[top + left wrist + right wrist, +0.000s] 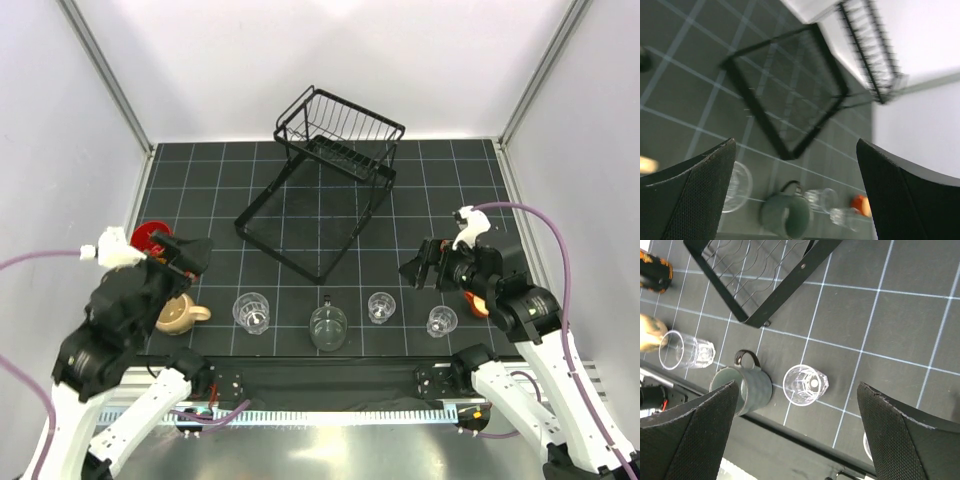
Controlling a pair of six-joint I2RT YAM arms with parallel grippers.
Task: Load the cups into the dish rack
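The black wire dish rack point(342, 132) stands at the back middle, with its flat lower frame point(262, 246) reaching toward me. Along the front edge stand a beige mug point(178, 315), a clear tumbler point(251, 311), a grey mug point(328, 328) and two more tumblers point(381, 307) point(442, 321). A red-orange cup point(478, 303) sits partly hidden under my right arm. My left gripper point(190, 255) is open and empty, above the mat behind the beige mug. My right gripper point(420, 268) is open and empty, above and behind the right tumblers. The right wrist view shows the grey mug point(742, 387) and a tumbler point(804, 385) below the open fingers.
A red round cup point(150, 237) sits at the far left, partly hidden by my left arm; it shows dark and orange in the right wrist view point(655, 270). The mat's front edge point(330, 358) runs just behind the arm bases. White walls enclose the table.
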